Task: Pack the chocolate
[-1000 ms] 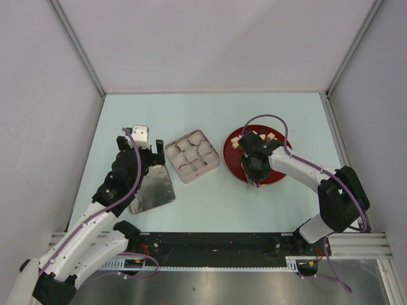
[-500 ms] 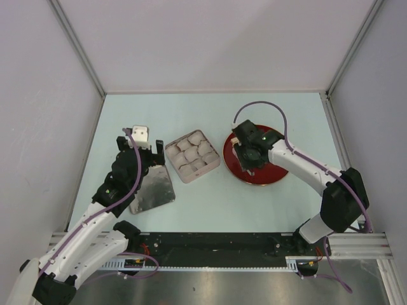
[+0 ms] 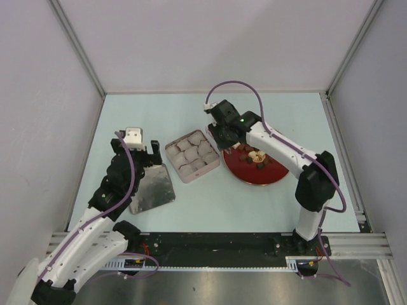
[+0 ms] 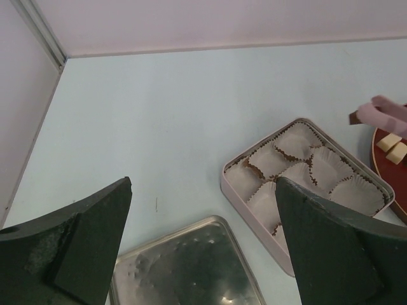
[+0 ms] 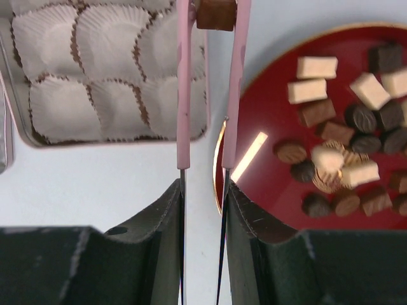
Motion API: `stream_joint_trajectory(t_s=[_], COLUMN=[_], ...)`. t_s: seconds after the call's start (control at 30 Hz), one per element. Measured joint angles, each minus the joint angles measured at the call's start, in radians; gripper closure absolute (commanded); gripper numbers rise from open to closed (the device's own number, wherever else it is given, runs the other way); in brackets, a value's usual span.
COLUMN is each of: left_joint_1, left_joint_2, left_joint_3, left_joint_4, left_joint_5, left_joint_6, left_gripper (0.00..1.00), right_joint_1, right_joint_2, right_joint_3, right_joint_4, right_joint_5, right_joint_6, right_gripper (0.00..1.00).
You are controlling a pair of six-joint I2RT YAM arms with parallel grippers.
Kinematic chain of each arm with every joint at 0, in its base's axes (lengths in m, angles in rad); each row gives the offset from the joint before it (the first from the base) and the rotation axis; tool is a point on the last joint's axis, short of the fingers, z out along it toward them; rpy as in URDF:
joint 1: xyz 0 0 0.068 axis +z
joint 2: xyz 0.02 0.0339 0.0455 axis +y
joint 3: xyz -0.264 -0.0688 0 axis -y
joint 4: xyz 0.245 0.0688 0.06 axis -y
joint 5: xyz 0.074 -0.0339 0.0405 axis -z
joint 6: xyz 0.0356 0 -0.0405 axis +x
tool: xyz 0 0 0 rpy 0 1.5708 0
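- The right gripper (image 5: 203,184) is closed on a pair of pink tongs (image 5: 183,95), which are squeezed nearly shut.
- One reddish-brown chunk of the chocolate (image 5: 216,13) is pinched between the tong tips.
- The held chunk is placed at the plate-side wall of the square tin (image 5: 127,142), just outside or over its rim; its height above the rim cannot be judged from these views.
- The tongs' long axis is laid along that wall, so the white paper cups (image 5: 114,38) lie to one side of the tips and the red plate (image 5: 254,121) to the other.
- All cups in view appear unfilled; a short sideways shift into the tin is probably what is needed next.
- The remaining pieces are heaped on the plate, just beside the tin.
- The left gripper (image 4: 203,184) is spread wide with nothing held, above the silver lid (image 4: 191,267) on the tin's opposite side.
- The right arm is clearly the nearer one to the cups.
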Motion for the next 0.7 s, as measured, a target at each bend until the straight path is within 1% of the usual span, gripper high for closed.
stream_joint_trajectory(t_s=[0.2, 0.3, 0.43, 0.7], left_joint_1=[0.000, 0.000, 0.000, 0.000], left_joint_2=[-0.050, -0.056, -0.056, -0.056], left_joint_3=[-0.009, -0.017, -0.028, -0.037], left_joint_4=[-0.019, -0.019, -0.015, -0.005], left_joint_5=[-0.015, -0.026, -0.039, -0.042], left_joint_6=[-0.026, -0.023, -0.021, -0.013], left_gripper=[0.00, 0.00, 0.00, 0.00], right_joint_1=[0.017, 0.021, 0.024, 0.026], right_joint_2=[0.167, 0.212, 0.262, 0.305], right_joint_3=[0.121, 0.148, 0.185, 0.195], right_joint_4=[0.019, 0.023, 0.028, 0.038], right_joint_5=[-0.032, -0.047, -0.056, -0.080], right_joint_6=[-0.021, -0.022, -0.021, -0.019], right_gripper=[0.97, 0.97, 0.97, 0.97])
